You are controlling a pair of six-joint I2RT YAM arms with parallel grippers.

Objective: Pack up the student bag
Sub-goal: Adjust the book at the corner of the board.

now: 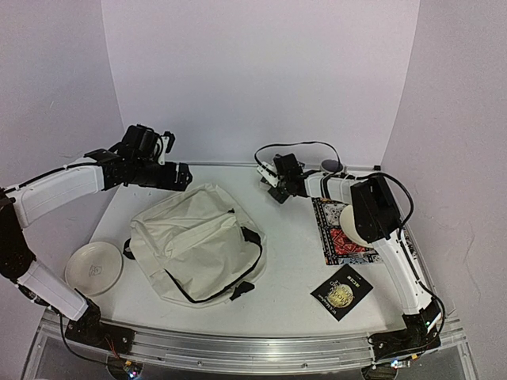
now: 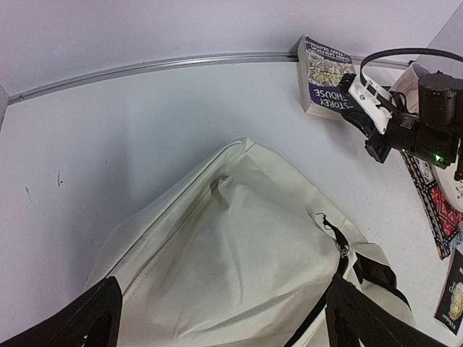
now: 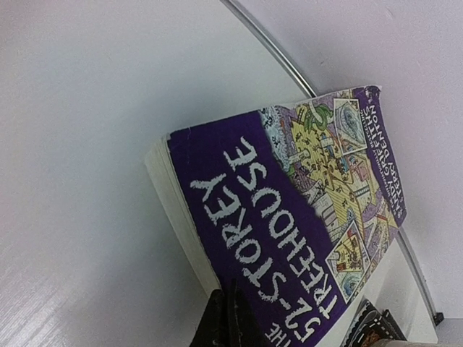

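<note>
Top external shows the student bag [image 1: 198, 241] lying flat left of centre on the desk [image 1: 293, 269], zip seemingly closed, nothing visibly inside. My left end effector [image 2: 221, 325] hangs over it, fingers wide apart. At its 1 o'clock, my right end effector [image 3: 230, 318] is pinched together at the edge of the purple book [image 3: 289, 217]; whether it grips, I cannot tell. The black book [image 1: 342, 290] at 4 o'clock lies unpacked. I judge packing barely begun.
</note>
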